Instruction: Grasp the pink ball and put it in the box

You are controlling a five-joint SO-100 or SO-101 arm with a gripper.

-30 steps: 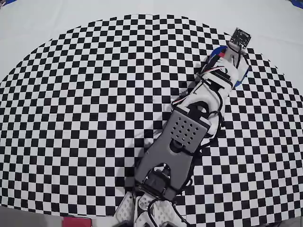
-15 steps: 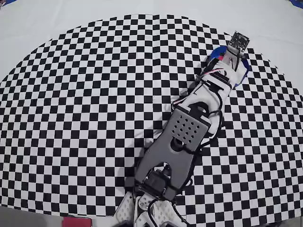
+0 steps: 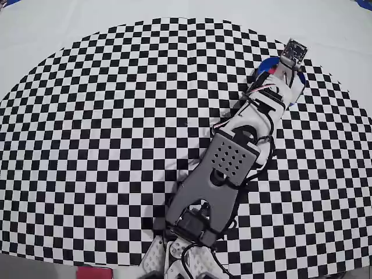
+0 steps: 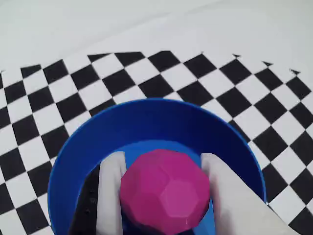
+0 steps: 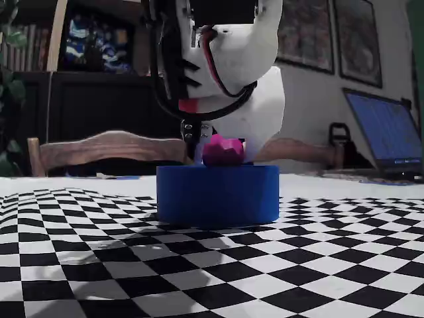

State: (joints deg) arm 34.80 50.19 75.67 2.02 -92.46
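Observation:
In the wrist view the pink ball (image 4: 165, 192) sits between my two white fingers (image 4: 111, 186), and my gripper (image 4: 163, 161) is shut on it. Directly below lies the box (image 4: 146, 122), a round blue container whose wall rings the ball and fingertips. From the side, in the fixed view, the pink ball (image 5: 222, 151) hangs in my gripper (image 5: 221, 154) just above the rim of the box (image 5: 218, 193). From overhead my arm (image 3: 232, 157) stretches to the upper right, and its wrist hides most of the box (image 3: 265, 64).
A black-and-white checkered cloth (image 3: 116, 116) covers the table, with plain white surface (image 3: 174, 9) beyond it. In the fixed view a laptop (image 5: 387, 132) stands at the right and a wooden chair back (image 5: 112, 147) behind. A flat pink panel (image 3: 93, 272) lies by the arm's base.
The wrist has stayed in place over the box, still carrying the ball; the rest of the arm has hardly moved.

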